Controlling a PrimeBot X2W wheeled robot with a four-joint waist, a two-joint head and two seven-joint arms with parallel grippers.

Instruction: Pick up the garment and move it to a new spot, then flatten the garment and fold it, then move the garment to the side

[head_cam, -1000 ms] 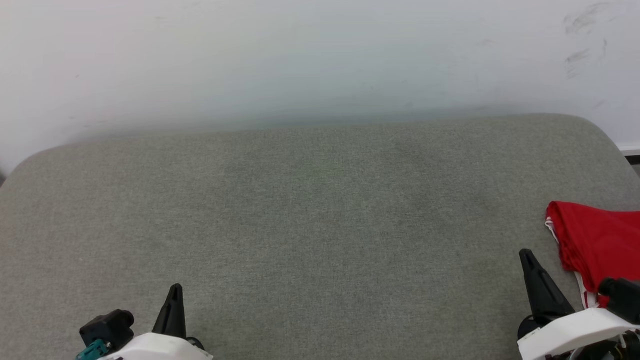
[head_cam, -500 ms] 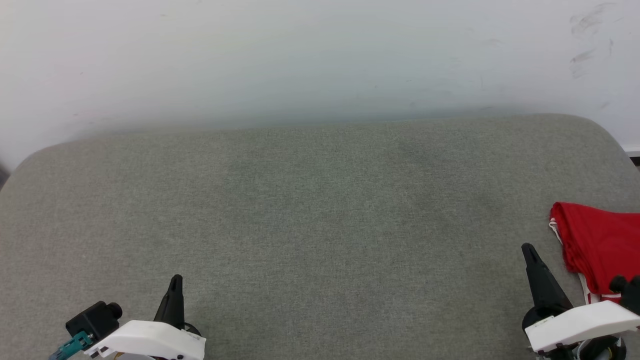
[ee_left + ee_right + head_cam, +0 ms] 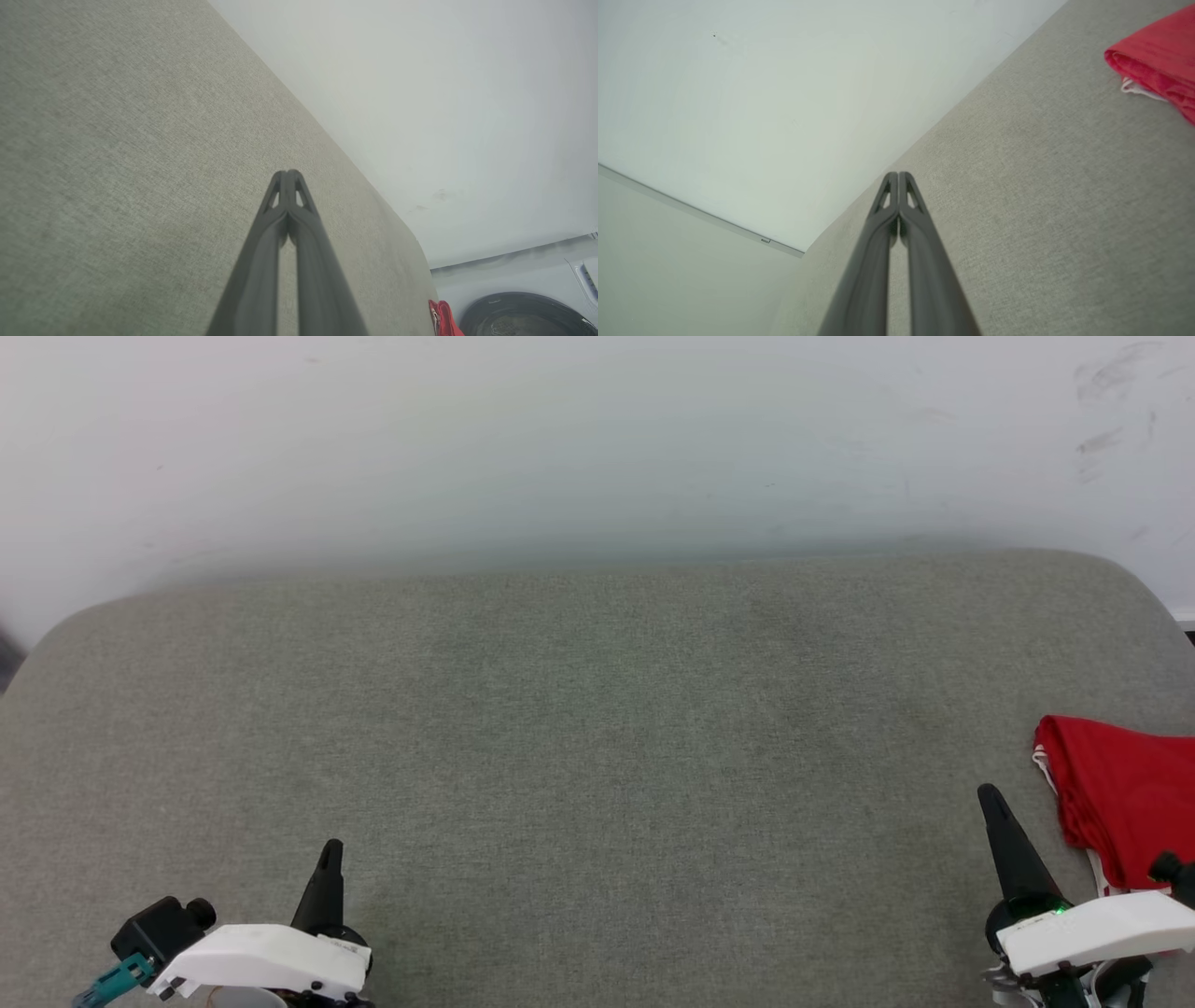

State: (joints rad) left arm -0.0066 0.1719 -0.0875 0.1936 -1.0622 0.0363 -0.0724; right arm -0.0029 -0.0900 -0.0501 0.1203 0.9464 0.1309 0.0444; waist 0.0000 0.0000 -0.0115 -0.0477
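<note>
Lying at the far right of the tabletop point(image 3: 597, 728) is one garment point(image 3: 1120, 798), a folded bundle of red cloth with a thin white edge on its left side, cut off by the edge of the head view; no writing can be read on the folds that show; the same red bundle appears at the upper right of the right wrist view point(image 3: 1160, 60), a white strip poking out beneath it, and as a small red sliver at the bottom of the left wrist view point(image 3: 444, 322).

Two claws are in sight, one per arm; the left claw point(image 3: 330, 851) sits at the lower left, well apart from the garment, and in its own wrist view point(image 3: 288, 174) its two dark fingers are pressed together at the tips with nothing between them; the right claw point(image 3: 988, 795) sits at the lower right, just beside the garment but not touching it, and in its own view point(image 3: 899, 175) its two fingers likewise meet at the tips, empty.

One small green light point(image 3: 1058, 912) glows on the right arm's white housing; one teal connector point(image 3: 105, 982) juts from the left arm's.

The tabletop is covered in grey woven fabric with rounded far corners; behind it stands a white wall point(image 3: 560, 448) with a few dark scuff marks point(image 3: 1102, 373) at its upper right.
</note>
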